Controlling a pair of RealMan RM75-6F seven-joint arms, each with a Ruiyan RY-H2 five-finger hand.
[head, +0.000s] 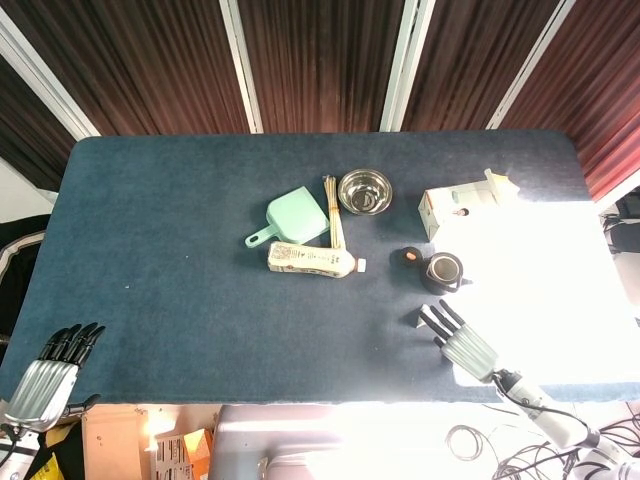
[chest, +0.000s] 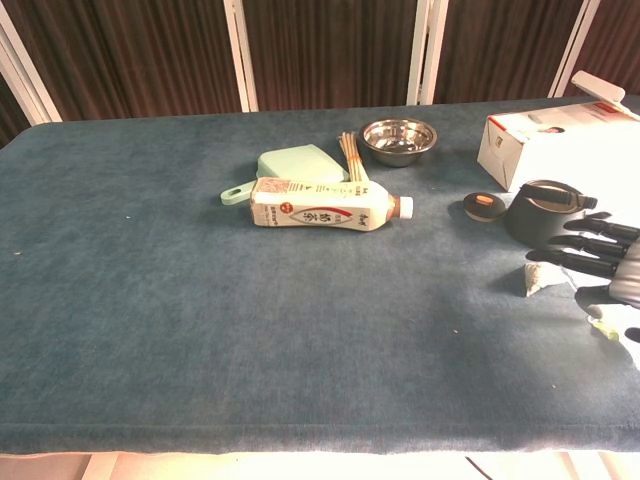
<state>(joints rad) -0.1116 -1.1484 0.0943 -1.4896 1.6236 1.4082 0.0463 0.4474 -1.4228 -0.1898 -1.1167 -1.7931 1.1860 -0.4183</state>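
You work over a dark blue cloth-covered table (head: 180, 260) set before dark brown panels with white posts; strong light washes out its right end.

On it you have one mint green dustpan (head: 296, 217), one bundle of thin sticks (head: 333, 212), one steel bowl (head: 365, 191), one drink bottle (head: 312, 260) lying on its side with its cap to the right, one white carton (head: 462, 203), one small dark lid with an orange spot (head: 410, 256), one dark teapot (head: 443, 270) and one small crumpled packet (chest: 538, 278).

Your right hand (head: 458, 341) hovers low at the table's right end, its dark fingers (chest: 590, 246) stretched out and spread, holding nothing. Their tips lie just over the packet, just below the teapot; you cannot tell whether they touch it.

The packet is pale grey-white, wrinkled and roughly triangular, lying on the cloth between the teapot and the near edge. In the head view the fingers largely hide it.

Your left hand (head: 45, 375) hangs off the near left corner, fingers straight and close together, empty, well apart from everything on the table.
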